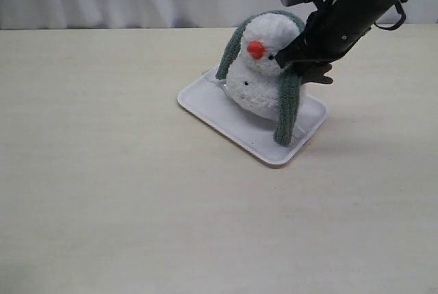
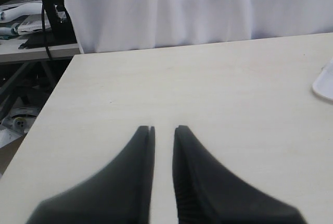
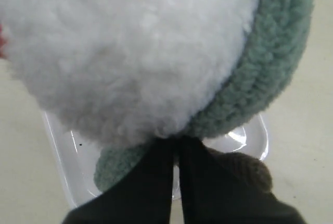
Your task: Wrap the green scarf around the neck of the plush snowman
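The plush snowman (image 1: 256, 78) leans on a white tray (image 1: 205, 102), its orange nose toward the left. The green scarf (image 1: 287, 106) runs over the back of its head, one end hanging down each side. My right gripper (image 1: 291, 58) is at the snowman's right side near the neck. In the right wrist view its fingertips (image 3: 165, 148) are pressed together where the green scarf (image 3: 260, 88) meets the white fluff of the plush snowman (image 3: 130, 52). A brown twig arm (image 3: 247, 166) sits beside them. My left gripper (image 2: 164, 128) hovers over bare table, slightly open and holding nothing.
The tray's clear rim (image 3: 57, 140) shows under the snowman in the right wrist view. One tray corner (image 2: 325, 83) shows in the left wrist view, far from the left gripper. The table's edge (image 2: 49, 109) and clutter beyond it lie to that gripper's side.
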`<action>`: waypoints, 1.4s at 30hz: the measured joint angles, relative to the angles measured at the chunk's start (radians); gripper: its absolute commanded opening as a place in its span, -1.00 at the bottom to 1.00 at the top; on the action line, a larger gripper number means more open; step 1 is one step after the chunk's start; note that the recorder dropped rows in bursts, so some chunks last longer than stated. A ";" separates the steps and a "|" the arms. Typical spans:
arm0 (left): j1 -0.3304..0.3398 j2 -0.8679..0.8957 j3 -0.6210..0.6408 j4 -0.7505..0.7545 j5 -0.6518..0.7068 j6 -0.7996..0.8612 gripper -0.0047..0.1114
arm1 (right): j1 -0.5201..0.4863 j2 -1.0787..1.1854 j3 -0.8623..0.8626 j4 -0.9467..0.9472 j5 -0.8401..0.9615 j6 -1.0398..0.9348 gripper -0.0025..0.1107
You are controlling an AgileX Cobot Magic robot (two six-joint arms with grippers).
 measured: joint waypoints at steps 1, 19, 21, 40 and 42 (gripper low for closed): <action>0.000 0.000 0.000 0.000 0.000 0.000 -0.68 | 0.000 -0.011 0.000 -0.005 -0.002 0.000 -0.88; 0.000 0.000 0.000 0.000 0.000 0.000 -0.68 | -0.002 -0.097 0.000 -0.273 -0.102 0.344 -0.87; 0.000 0.000 0.000 0.000 0.000 0.000 -0.68 | -0.002 -0.090 0.000 -0.280 -0.140 0.387 -0.78; 0.000 0.000 0.000 0.000 0.000 0.000 -0.68 | -0.002 0.095 -0.211 -0.331 -0.070 0.409 -0.65; 0.000 0.000 0.000 0.000 0.000 0.000 -0.68 | -0.002 0.105 -0.211 -0.331 -0.072 0.392 -0.79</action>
